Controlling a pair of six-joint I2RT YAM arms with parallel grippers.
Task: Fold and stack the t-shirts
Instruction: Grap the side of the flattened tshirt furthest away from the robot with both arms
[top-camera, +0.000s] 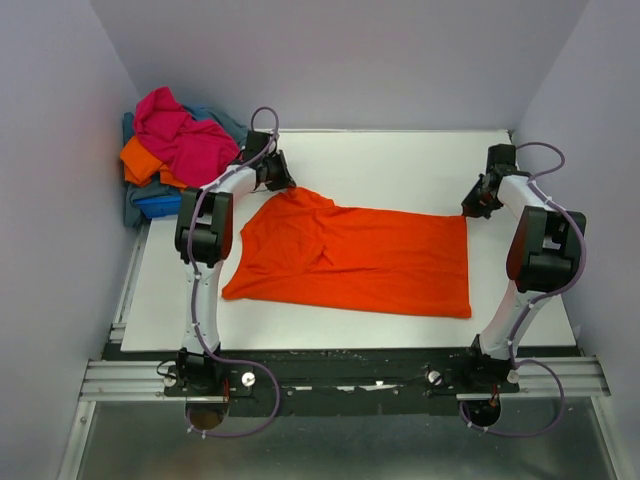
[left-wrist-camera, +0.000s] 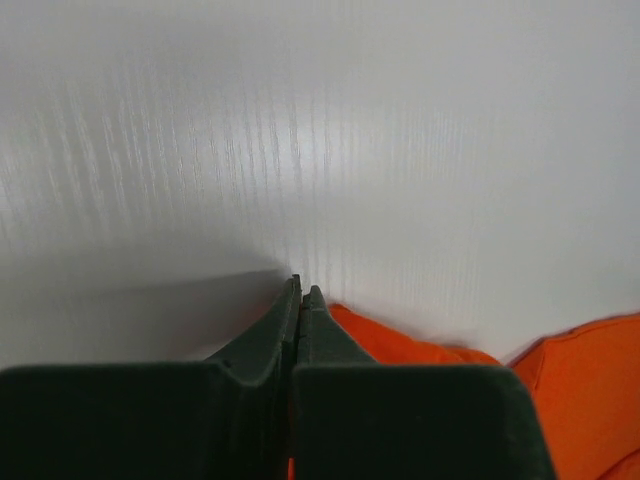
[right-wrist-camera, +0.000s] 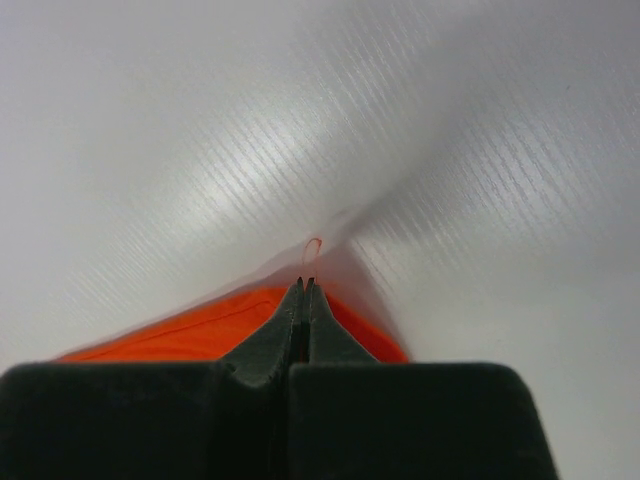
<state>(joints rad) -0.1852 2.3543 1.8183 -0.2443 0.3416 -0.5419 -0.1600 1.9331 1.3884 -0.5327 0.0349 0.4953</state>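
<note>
A bright orange t-shirt (top-camera: 360, 255) lies spread across the white table (top-camera: 400, 160). My left gripper (top-camera: 287, 187) is shut on its far left corner, where the cloth rises to a peak. In the left wrist view the left gripper (left-wrist-camera: 301, 290) has its jaws pressed together, with orange fabric (left-wrist-camera: 400, 348) beside and between them. My right gripper (top-camera: 468, 209) is shut on the shirt's far right corner. The right wrist view shows the right gripper (right-wrist-camera: 307, 283) pinching orange cloth (right-wrist-camera: 190, 335), a loose thread poking past the tips.
More t-shirts sit in a heap off the table's far left corner: a magenta-pink one (top-camera: 185, 135) on top, an orange one (top-camera: 140, 160), a royal blue one (top-camera: 158, 205) and grey-blue fabric (top-camera: 132, 212) beneath. Grey walls close in on both sides.
</note>
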